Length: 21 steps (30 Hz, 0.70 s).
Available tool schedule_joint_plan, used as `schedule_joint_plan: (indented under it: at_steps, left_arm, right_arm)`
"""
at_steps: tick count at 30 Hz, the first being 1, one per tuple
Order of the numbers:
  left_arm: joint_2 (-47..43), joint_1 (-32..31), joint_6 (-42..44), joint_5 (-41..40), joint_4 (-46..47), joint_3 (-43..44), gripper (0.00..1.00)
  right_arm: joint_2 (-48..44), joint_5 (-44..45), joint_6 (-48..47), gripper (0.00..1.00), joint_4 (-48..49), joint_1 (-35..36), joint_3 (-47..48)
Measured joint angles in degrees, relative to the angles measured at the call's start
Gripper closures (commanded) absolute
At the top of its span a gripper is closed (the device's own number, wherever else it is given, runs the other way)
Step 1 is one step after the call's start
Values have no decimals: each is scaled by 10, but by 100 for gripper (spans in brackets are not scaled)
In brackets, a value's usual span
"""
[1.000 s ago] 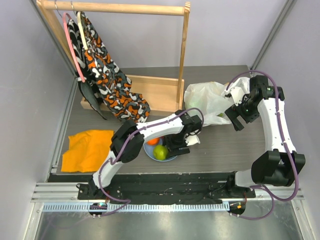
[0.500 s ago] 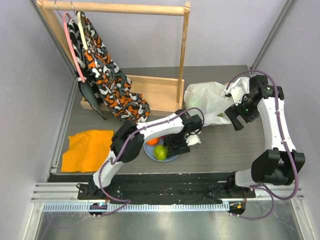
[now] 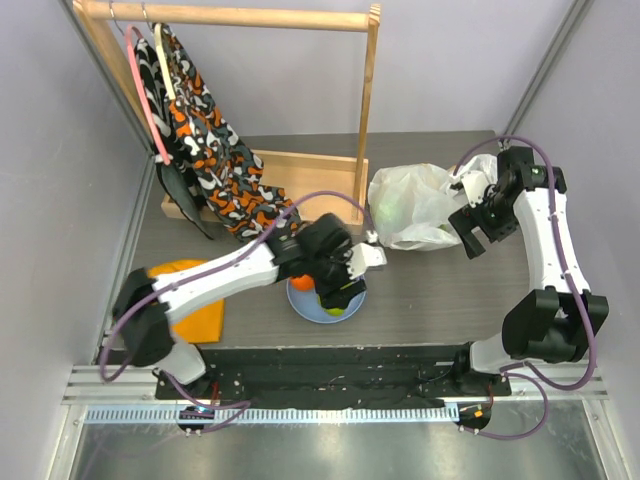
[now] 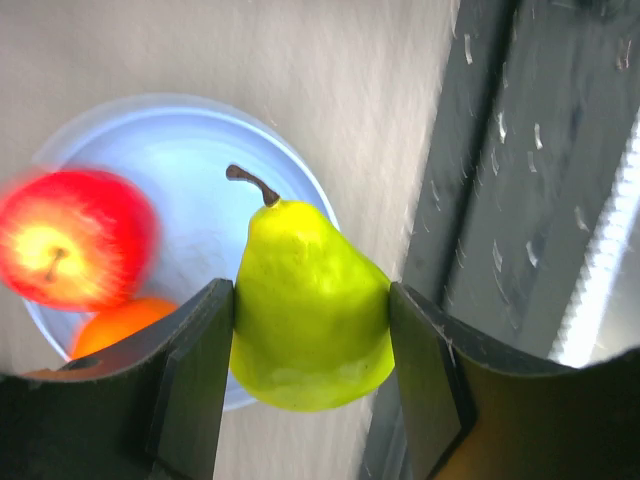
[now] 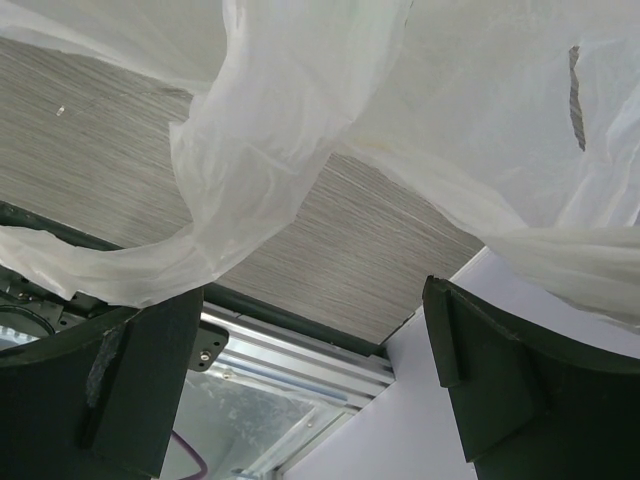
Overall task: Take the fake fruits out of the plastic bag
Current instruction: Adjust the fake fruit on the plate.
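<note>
Green pear (image 4: 310, 300) clamped in left hand (image 4: 312, 345) above plate (image 4: 180, 150) | right hand (image 5: 300, 375) spread wide beside plastic bag (image 5: 300, 120)

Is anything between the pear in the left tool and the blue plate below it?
Nothing visible does. The green pear, gripped in the left tool, hangs over the plate near its edge; the red apple and orange lie off to one side.

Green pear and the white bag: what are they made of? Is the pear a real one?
The green pear looks like hard plastic, not real fruit: its skin is smooth and evenly coloured with a glossy shine, though the look alone can't prove it. The white bag looks like thin plastic film: it is crinkly, floppy and half see-through.
</note>
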Motion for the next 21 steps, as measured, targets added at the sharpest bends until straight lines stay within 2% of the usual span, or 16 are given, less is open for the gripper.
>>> schedule_joint_plan:
  at_steps: [2,5,13,18,21]
  left_arm:
    - [-81,9,-7,10,124,-106,100]
    - [-131,14,-22,7,277,-203,100]
    - [-116,8,-42,-63,679,-393,100]
    - [-57,2,-41,-134,851,-444,100]
    - [-50,0,-42,-153,927,-473,100]
  right_arm:
    - [5,1,8,0,-3,0,2]
    - [13,1,19,0,-11,0,3]
    - [22,12,47,0,-22,0,3]
    - [22,27,54,0,-23,0,-12]
    - [23,36,55,0,-26,0,-22]
